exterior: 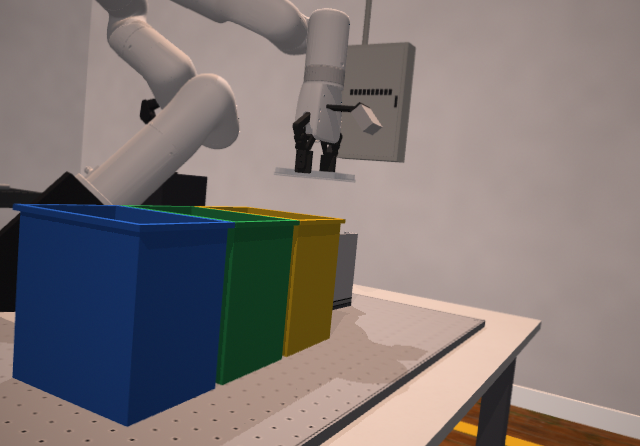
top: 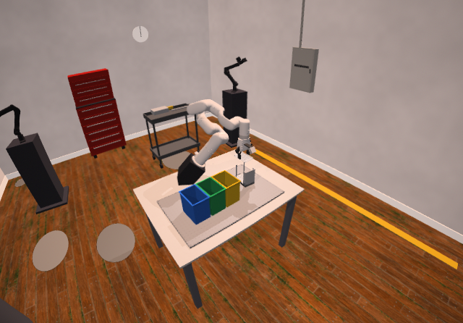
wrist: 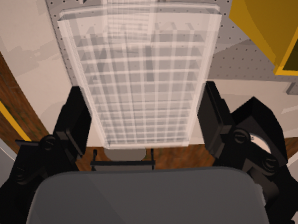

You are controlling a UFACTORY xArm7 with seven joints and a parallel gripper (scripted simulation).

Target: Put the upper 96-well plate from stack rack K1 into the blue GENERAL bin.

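Note:
My gripper is shut on the clear upper 96-well plate, one finger along each long side. The plate is roughly level, in the air above the bin rims and over the area of stack rack K1. A pale gridded shape, apparently the lower plate, shows through and beyond the held plate in the wrist view; its seating is unclear. The blue bin stands upright at the far end of the bin row from K1. Its sign is not visible.
The green bin stands upright beside the blue one. The yellow bin stands upright between green and K1. The bins stand close together on a perforated board.

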